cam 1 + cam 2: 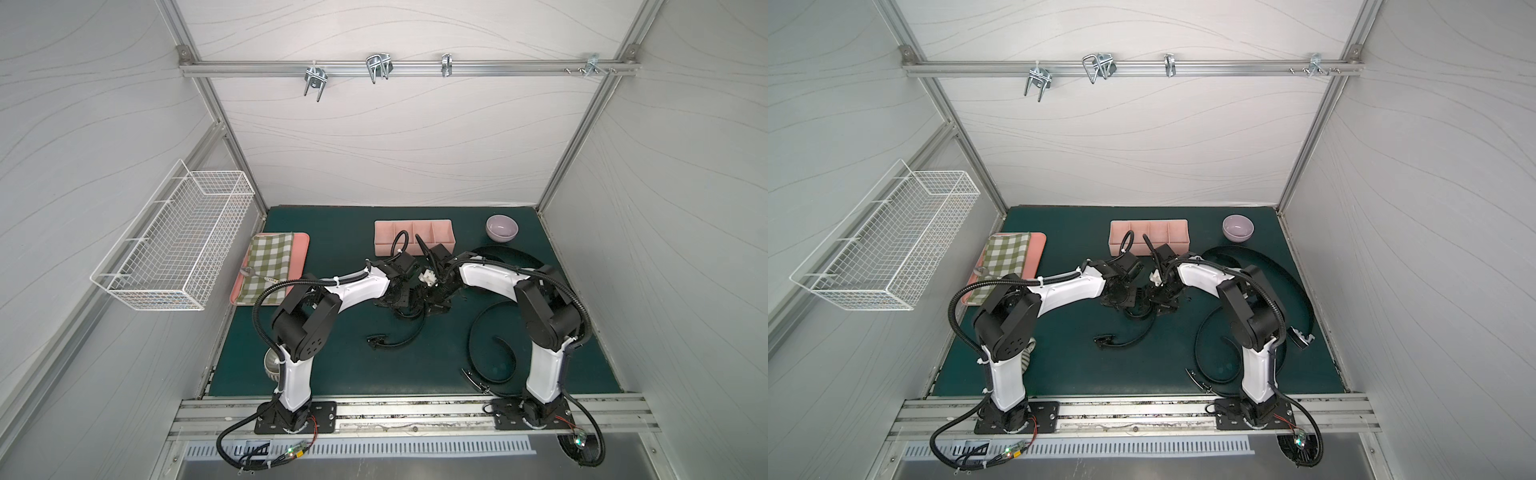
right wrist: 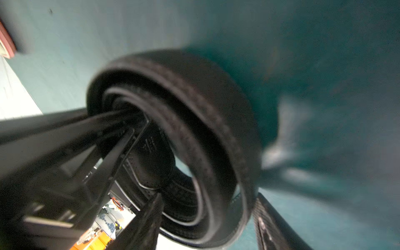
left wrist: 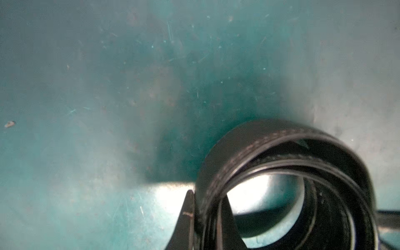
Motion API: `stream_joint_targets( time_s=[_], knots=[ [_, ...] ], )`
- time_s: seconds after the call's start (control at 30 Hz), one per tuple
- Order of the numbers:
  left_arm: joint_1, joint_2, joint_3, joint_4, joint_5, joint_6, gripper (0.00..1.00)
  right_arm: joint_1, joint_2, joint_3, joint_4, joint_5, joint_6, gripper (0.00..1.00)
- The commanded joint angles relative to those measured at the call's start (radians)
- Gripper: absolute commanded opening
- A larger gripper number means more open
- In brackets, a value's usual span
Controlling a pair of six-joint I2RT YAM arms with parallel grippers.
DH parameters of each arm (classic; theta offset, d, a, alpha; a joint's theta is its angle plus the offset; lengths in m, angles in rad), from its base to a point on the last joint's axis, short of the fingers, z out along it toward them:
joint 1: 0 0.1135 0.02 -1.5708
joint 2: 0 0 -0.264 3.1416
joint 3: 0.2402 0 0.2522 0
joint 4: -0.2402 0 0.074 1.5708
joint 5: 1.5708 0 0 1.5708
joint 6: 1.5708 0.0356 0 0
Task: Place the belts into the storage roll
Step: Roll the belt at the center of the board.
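Note:
A black belt wound into a coil stands on edge on the green mat, mid-table, in front of the pale pink storage roll. My left gripper is shut on the coil's wall, one finger inside and one outside. My right gripper is open and straddles the opposite wall, its inner finger well off the strap. The coil's tail and buckle trail toward the front. A second belt curves loosely front right. A third belt loops at rear right. In both top views the wrists hide the coil.
A white wire basket hangs on the left wall. A flat pink tray with checked cloth lies rear left. A lilac bowl sits rear right, and another bowl shows beside the left arm's base. Hooks hang overhead.

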Motion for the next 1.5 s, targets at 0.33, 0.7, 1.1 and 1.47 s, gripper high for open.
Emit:
stream_joint_targets(
  time_s=[0.33,0.7,1.1,1.47],
  knots=[
    [-0.046,0.064,-0.033,-0.043,0.066,-0.026,0.0,0.033,0.009,-0.031,0.012,-0.02,0.159,0.5],
    [-0.061,0.031,-0.086,-0.019,0.081,-0.038,0.0,0.036,0.019,-0.029,-0.012,-0.003,0.141,0.13],
    [-0.06,-0.263,-0.11,-0.007,0.041,-0.004,0.52,0.042,-0.047,-0.01,-0.143,0.083,0.051,0.0],
    [-0.137,-0.744,-0.504,0.081,-0.002,-0.101,0.68,0.02,-0.048,0.059,-0.289,0.144,-0.064,0.0]
  ],
)
